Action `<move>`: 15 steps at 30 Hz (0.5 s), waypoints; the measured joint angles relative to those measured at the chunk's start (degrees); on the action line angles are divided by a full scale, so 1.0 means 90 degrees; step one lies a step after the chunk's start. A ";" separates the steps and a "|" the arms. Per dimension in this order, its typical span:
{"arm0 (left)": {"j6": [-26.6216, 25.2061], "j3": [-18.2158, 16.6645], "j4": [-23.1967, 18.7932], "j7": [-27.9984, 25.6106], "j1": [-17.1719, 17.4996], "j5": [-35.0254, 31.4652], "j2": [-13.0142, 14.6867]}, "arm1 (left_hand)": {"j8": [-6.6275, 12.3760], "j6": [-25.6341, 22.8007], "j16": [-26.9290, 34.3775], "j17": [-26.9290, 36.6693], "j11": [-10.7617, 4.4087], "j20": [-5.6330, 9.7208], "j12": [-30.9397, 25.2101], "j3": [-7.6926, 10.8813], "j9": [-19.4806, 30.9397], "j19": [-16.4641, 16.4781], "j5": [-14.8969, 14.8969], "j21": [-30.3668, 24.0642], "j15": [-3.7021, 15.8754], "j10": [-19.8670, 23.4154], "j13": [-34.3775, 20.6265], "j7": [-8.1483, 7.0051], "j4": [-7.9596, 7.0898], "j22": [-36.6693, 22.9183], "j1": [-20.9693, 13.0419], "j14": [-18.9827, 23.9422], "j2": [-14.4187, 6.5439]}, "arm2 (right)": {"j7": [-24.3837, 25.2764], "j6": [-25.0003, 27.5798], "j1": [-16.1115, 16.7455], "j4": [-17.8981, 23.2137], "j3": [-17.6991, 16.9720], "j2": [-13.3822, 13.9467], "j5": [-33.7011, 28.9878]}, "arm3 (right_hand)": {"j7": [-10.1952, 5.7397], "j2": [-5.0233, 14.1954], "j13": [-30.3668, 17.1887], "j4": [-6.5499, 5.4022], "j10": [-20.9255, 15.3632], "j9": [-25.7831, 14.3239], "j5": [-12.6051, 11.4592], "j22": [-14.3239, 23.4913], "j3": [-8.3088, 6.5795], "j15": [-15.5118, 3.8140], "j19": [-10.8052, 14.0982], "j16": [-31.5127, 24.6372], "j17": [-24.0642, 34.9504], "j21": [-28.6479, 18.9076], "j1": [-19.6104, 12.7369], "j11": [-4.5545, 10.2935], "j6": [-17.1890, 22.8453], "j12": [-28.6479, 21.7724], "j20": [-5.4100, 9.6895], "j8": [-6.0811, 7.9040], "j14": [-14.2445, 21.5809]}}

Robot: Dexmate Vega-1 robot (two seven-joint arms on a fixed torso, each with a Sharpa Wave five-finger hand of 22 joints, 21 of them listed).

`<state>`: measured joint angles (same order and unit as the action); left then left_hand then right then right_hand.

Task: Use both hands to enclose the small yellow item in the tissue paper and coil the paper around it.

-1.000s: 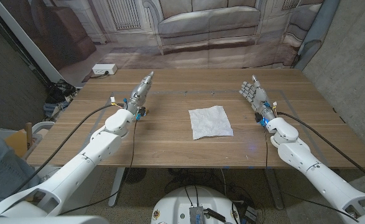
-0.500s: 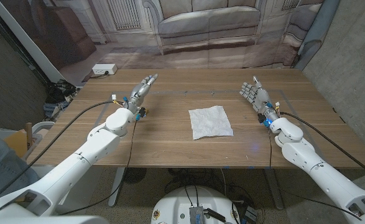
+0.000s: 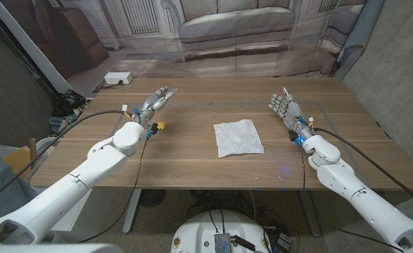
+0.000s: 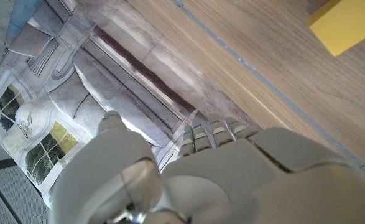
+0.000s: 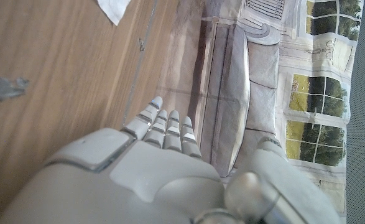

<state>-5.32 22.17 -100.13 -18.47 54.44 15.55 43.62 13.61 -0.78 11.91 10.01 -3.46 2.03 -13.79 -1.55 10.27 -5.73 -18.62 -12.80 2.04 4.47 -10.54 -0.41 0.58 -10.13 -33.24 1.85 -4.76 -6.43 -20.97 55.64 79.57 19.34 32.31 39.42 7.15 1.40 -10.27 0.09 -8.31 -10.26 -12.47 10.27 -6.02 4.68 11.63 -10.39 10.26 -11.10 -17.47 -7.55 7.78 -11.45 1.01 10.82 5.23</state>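
The small yellow block (image 3: 161, 126) is seen on the wooden desk (image 3: 192, 158) just beside the left robot hand (image 3: 155, 100) (empty, fingers extended), left of the crumpled white tissue paper (image 3: 238, 137). The right robot hand (image 3: 285, 107) is held open, farther off.

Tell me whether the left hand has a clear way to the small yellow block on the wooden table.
Probably yes. The small yellow block lies in the open beside the left wrist, nothing on or against it, and the left hand holds nothing. The hand reaches past it, though, so it would have to draw back first.
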 measured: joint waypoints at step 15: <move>-0.0461 -0.0060 -0.0380 -0.0412 0.0198 -0.0898 0.0349 | 0.0000 -0.0395 0.0000 -0.0001 -0.0069 0.0002 0.0001 0.0069 0.0033 0.0343 0.0050 -0.0044 0.0010 0.0319 0.0000 -0.0032 0.0191 -0.0047 -0.0375 0.0399 -0.0022 | 0.0384 -0.0175 0.0284 0.0234 0.0058 -0.0149 -0.0197 | -0.0022 0.0000 0.0000 0.0000 0.0000 0.0000 0.0000 -0.0001 0.0000 -0.0001 -0.0023 0.0000 0.0000 0.0000 0.0000 0.0000 0.0022 0.0000 -0.0023 0.0000 0.0000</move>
<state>-9.47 21.63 -103.55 -22.18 56.23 7.46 46.76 13.61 -4.33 11.91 10.00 -4.08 2.05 -13.78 -0.93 10.56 -2.65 -18.17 -13.19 2.12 7.34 -10.53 -0.69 2.30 -10.56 -36.62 5.44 -4.96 -2.98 -22.54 58.20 81.67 19.86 30.97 37.65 6.95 1.40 -10.27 0.09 -8.31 -10.26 -12.47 10.26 -6.02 4.68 11.42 -10.39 10.26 -11.10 -17.47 -7.55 7.98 -11.45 0.81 10.82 5.23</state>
